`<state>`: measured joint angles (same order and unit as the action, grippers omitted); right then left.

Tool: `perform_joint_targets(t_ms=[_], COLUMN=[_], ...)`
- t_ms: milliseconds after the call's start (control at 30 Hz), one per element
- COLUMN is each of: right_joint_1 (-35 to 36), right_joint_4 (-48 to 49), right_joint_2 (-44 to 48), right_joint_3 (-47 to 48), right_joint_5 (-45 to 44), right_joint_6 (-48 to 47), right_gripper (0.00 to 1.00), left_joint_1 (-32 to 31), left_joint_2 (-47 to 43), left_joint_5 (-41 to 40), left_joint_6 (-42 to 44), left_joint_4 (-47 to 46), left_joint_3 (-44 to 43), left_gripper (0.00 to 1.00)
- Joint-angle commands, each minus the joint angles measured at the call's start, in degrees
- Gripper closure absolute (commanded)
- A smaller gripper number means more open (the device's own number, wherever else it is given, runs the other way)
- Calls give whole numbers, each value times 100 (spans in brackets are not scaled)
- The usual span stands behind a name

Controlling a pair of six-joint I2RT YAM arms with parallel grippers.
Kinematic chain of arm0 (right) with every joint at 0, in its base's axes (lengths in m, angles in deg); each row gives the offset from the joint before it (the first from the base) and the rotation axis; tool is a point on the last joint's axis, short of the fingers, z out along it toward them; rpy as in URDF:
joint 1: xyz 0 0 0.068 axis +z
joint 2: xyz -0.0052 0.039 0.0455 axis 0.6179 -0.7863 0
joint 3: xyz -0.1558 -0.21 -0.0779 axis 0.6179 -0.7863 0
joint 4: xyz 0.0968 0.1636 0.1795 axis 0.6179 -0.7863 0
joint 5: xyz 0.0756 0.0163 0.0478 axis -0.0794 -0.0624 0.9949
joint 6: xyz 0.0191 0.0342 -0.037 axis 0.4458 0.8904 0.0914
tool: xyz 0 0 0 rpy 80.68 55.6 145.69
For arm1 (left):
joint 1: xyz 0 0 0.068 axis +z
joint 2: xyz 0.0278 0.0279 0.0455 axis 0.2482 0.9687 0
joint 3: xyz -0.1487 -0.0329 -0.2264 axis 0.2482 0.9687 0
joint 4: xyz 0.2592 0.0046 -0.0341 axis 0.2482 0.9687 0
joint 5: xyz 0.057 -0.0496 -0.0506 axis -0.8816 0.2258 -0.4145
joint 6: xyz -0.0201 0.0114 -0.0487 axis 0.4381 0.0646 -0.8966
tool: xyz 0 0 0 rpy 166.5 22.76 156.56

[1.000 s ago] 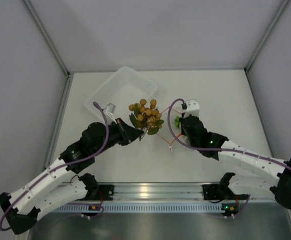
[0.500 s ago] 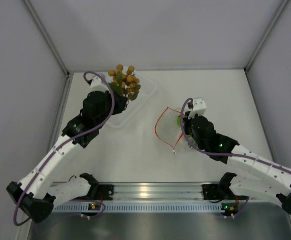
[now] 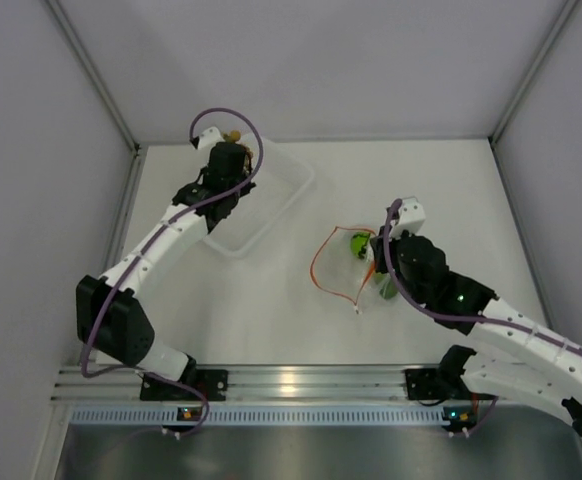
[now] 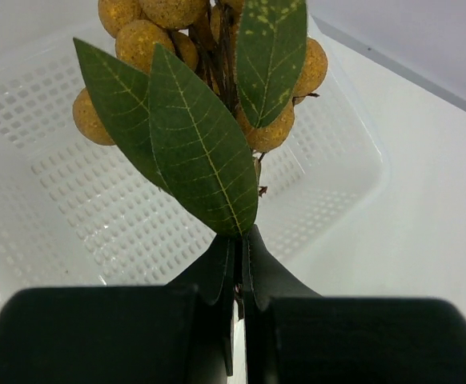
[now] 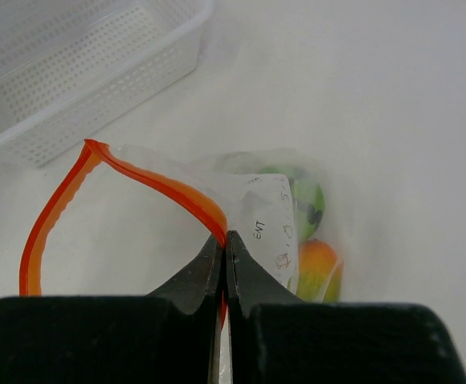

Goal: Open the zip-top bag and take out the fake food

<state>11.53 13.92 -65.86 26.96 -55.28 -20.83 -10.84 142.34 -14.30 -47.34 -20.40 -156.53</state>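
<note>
The clear zip-top bag (image 5: 269, 216) lies mid-table with its red-orange zip strip (image 3: 316, 262) spread in an open loop. My right gripper (image 5: 225, 237) is shut on that strip at the bag's right side (image 3: 374, 265). Two pieces of fake food sit inside the bag: a green ball (image 5: 307, 204) and an orange-and-green mango (image 5: 317, 268). My left gripper (image 4: 239, 237) is shut on the leafy stem of the tan-brown ball cluster (image 4: 201, 144). It holds the cluster above the white perforated tray (image 4: 73, 184). From above, my left gripper (image 3: 228, 148) hides most of the cluster.
The tray (image 3: 281, 195) stands at the back left near the wall corner. White walls close in the table at the back and on both sides. The left arm stretches far along the left side.
The left arm has carried the ball cluster from beside the bag to above the tray at the back left. The right gripper kept its hold on the strip and rose slightly.
</note>
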Motion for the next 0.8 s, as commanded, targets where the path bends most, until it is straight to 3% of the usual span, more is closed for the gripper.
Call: perform_joint_targets(t_ms=[0,433,500,533,767], right_joint_1=[-56,-65,-56,-56,-74], right_joint_4=[-145,-313,-348,-348,-445], right_joint_2=[239,309,257,257,151], right_joint_3=[427,585,594,612,656], right_joint_5=[115,387,361,352,220], right_joint_6=[207,207,172,172,119], right_gripper=[100,100,100,100,100], left_joint_1=[34,43,43,34,-220], left_joint_2=[570,2769,3006,3042,2781], left_joint_5=[-633,-564,-537,-485,-71], left_joint_6=[-149,-351,-465,-509,-255], left_joint_4=[-151,-134,-134,-142,-142], left_joint_3=[-479,-1833,-1852,-1852,-2159], left_gripper=[100,100,96,79,24])
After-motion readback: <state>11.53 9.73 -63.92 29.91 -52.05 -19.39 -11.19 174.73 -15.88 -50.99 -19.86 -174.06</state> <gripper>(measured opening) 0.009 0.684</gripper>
